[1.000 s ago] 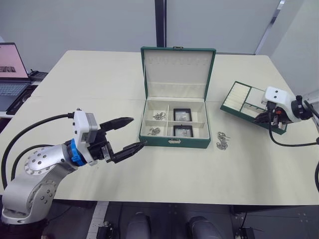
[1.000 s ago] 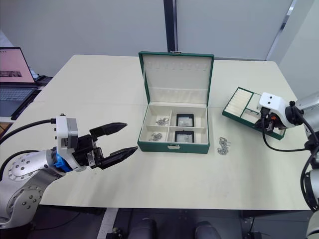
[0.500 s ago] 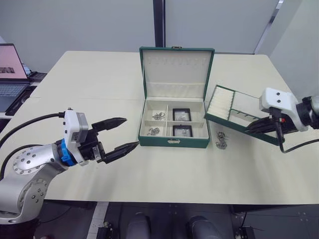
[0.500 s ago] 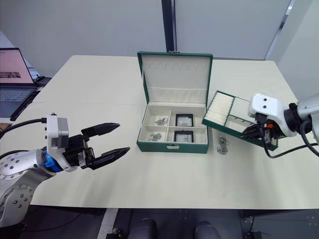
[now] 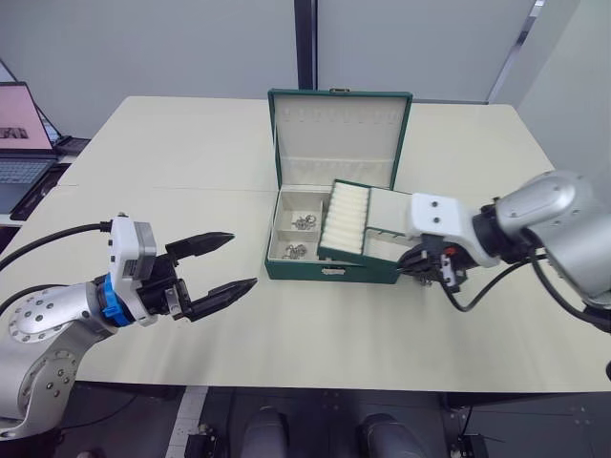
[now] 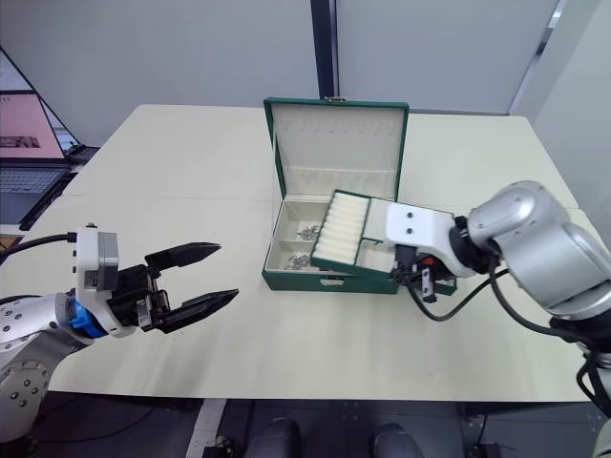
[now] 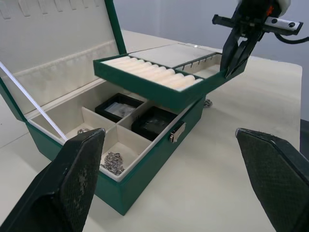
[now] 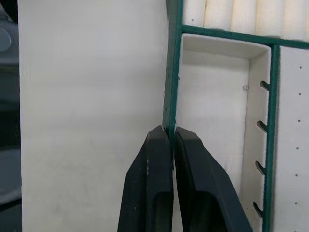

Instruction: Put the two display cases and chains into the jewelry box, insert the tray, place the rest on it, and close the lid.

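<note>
Left wrist view: tray [image 7: 164, 79] insertion underway | right gripper [image 8: 172, 140] fingers pinch tray wall above jewelry box [image 5: 286, 269] | left gripper [image 5: 229, 262] fingers spread, idle | next: level, lower.

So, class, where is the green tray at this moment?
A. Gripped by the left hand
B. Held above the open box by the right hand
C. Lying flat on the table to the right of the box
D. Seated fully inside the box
B: the right hand pinches the tray by its wall, holding it clear above the jewelry box.
</note>
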